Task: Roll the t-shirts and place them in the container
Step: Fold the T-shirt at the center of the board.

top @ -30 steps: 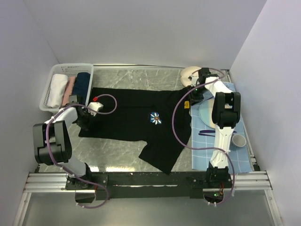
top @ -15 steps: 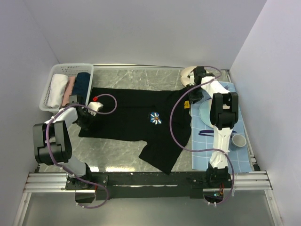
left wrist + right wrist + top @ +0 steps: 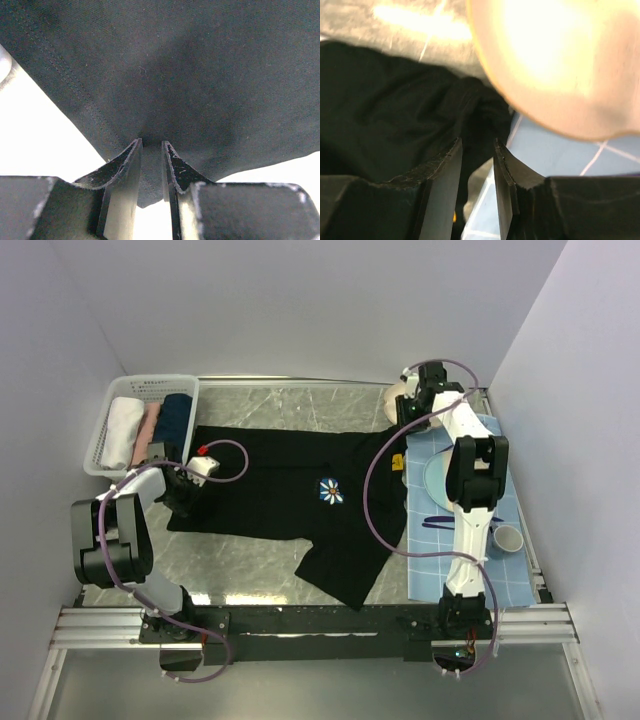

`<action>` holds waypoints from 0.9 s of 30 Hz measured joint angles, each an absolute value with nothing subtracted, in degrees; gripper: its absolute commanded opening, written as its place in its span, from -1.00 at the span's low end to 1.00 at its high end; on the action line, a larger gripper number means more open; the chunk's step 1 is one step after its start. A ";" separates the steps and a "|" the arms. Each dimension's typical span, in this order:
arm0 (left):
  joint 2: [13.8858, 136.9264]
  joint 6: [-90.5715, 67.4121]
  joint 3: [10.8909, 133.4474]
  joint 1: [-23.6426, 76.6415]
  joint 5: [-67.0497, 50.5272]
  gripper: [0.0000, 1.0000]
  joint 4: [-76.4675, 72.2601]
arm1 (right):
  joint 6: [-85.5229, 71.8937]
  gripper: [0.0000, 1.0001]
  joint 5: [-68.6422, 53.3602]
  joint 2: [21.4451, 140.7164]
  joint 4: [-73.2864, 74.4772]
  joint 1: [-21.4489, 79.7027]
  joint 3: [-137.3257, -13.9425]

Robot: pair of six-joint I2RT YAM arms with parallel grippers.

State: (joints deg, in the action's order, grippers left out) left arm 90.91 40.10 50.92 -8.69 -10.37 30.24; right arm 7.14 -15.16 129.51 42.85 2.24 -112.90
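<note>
A black t-shirt [image 3: 280, 485] lies spread flat on the marble table, its flower print [image 3: 330, 491] near the middle and a small yellow mark [image 3: 398, 462] by its right edge. My left gripper [image 3: 186, 490] sits at the shirt's left edge. In the left wrist view its jaws [image 3: 151, 144] are slightly apart over the flat black cloth [image 3: 190, 75]. My right gripper [image 3: 408, 412] hovers at the back right above the shirt's sleeve corner [image 3: 480, 105]. Its jaws [image 3: 477, 145] stand apart with nothing between them.
A white basket [image 3: 118, 390] holding rolled cloths stands at the back left. A blue checked mat [image 3: 500, 575] lies along the right side with a plate [image 3: 440, 480] and a cup [image 3: 507, 538] on it. A beige bowl [image 3: 397, 396] sits right beside the right gripper.
The right gripper has risen from the shirt's right edge and moved toward the back, beside the bowl. The left gripper and the shirt have stayed where they were.
</note>
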 measured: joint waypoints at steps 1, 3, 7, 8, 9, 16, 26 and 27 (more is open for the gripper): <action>90.91 39.90 50.92 -8.69 -10.26 -0.44 30.24 | 7.18 -0.21 -15.16 130.45 42.78 2.20 -113.73; 90.91 39.75 50.94 -8.69 -10.15 -0.44 30.26 | 7.33 -0.21 -14.79 131.72 42.83 2.13 -114.21; 90.98 39.77 51.22 -8.69 -9.54 -0.45 30.79 | 7.33 -0.21 -14.06 132.97 43.33 1.96 -113.03; 91.05 39.77 51.29 -8.69 -9.45 -0.44 30.85 | 7.29 -0.22 -13.93 132.97 43.53 1.89 -112.66; 91.24 39.77 51.42 -8.69 -9.30 -0.44 30.94 | 7.27 -0.21 -13.87 132.97 43.53 1.85 -112.38; 92.53 39.79 52.75 -8.69 -9.04 -0.43 31.55 | 7.11 -0.22 -11.81 133.32 43.33 1.78 -112.27; 92.53 39.83 52.73 -8.67 -8.36 -0.47 31.31 | 8.43 -1.00 -8.69 134.56 43.68 1.74 -113.47; 92.53 39.83 52.69 -8.67 -7.90 -0.48 31.03 | 8.56 -1.00 -8.38 134.56 43.68 1.78 -113.47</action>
